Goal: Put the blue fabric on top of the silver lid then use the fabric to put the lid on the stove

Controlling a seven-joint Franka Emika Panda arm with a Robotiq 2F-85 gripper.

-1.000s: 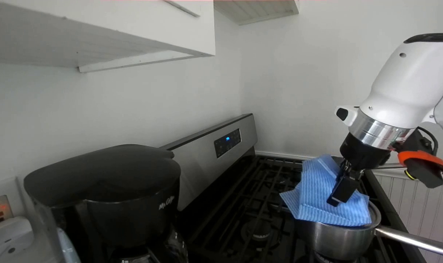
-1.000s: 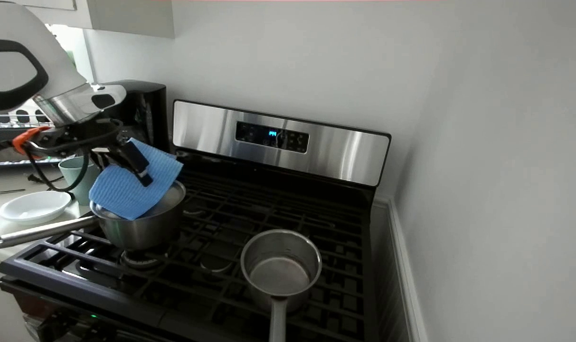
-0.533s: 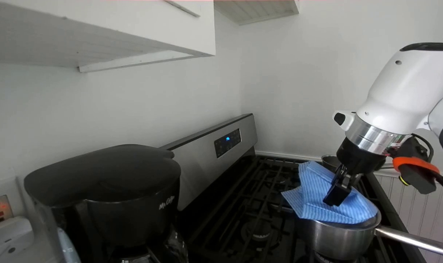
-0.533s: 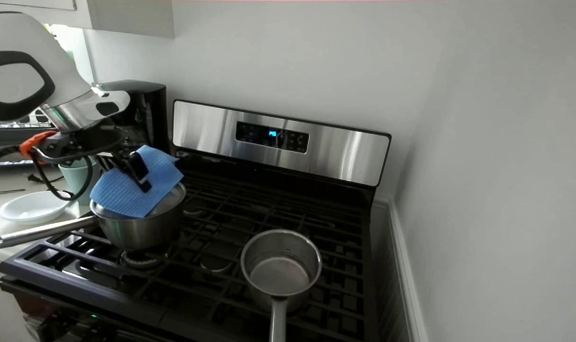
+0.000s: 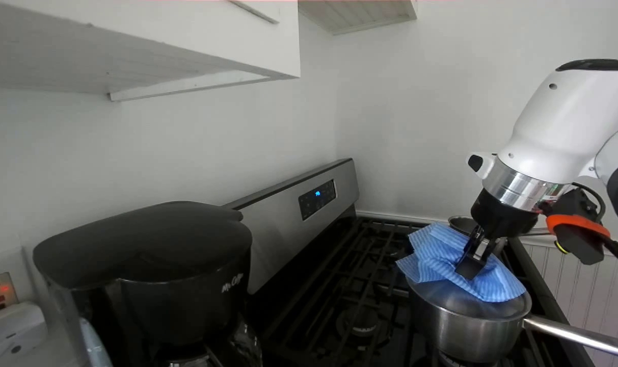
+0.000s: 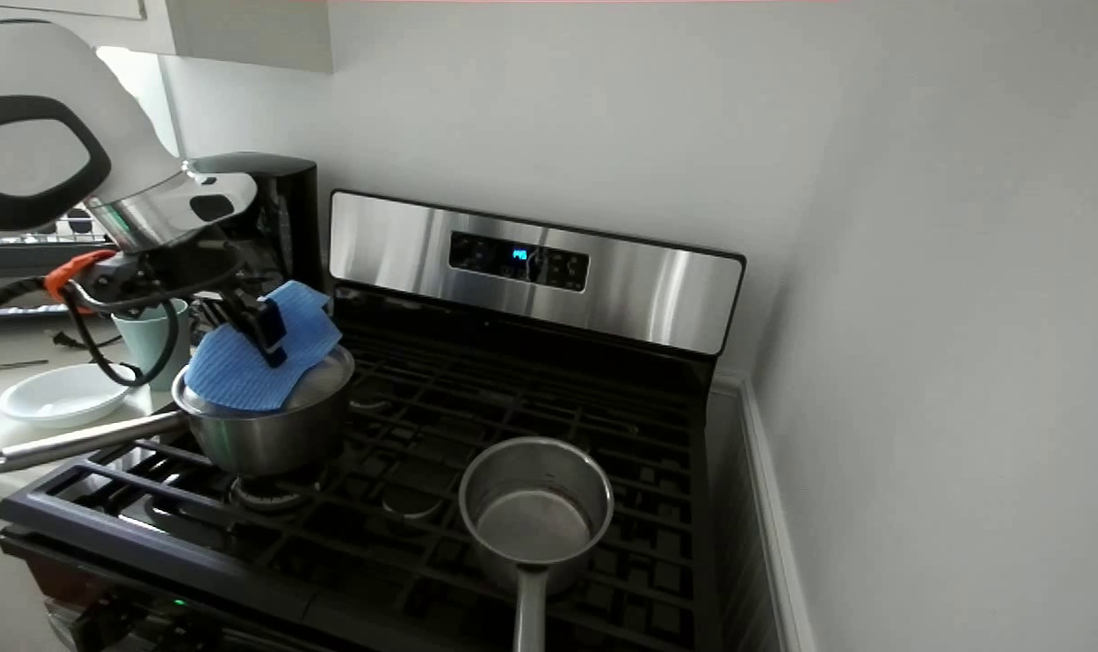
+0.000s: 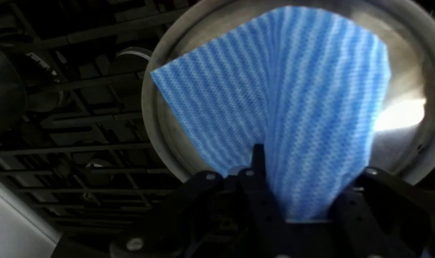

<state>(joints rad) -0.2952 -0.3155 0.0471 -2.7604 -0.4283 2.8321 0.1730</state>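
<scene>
1. On top of the steel pot (image 5: 469,339) sits the silver lid (image 5: 454,298), its rim looking level; the blue fabric (image 7: 292,104) drapes over much of the dome, one corner reaching the rim.

2. My gripper (image 5: 471,269) slants down into the cloth with its jaws drawn narrow on a fold of it; whether the lid's knob sits inside that pinch I cannot tell, as the fabric hides it.

3. Securing the lid through the cloth is, I judge, the step in hand, so I should squeeze firmly before lifting: fabric alone would probably slide off and leave the lid behind.

4. A small, straight rise makes the best test. If the rim parts evenly from the pot, the hold is good; if only cloth comes up, I should go back down and pinch deeper.

5. Smooth steel on one central hold may tip or swivel, so slow travel suits it, keeping clear of the long handle (image 5: 579,335).

6. For setting down, the stretch of stove (image 6: 404,489) between this pot and the second pot (image 6: 536,475) seems a likely spot; I should let go only when the rim rests flat.
</scene>
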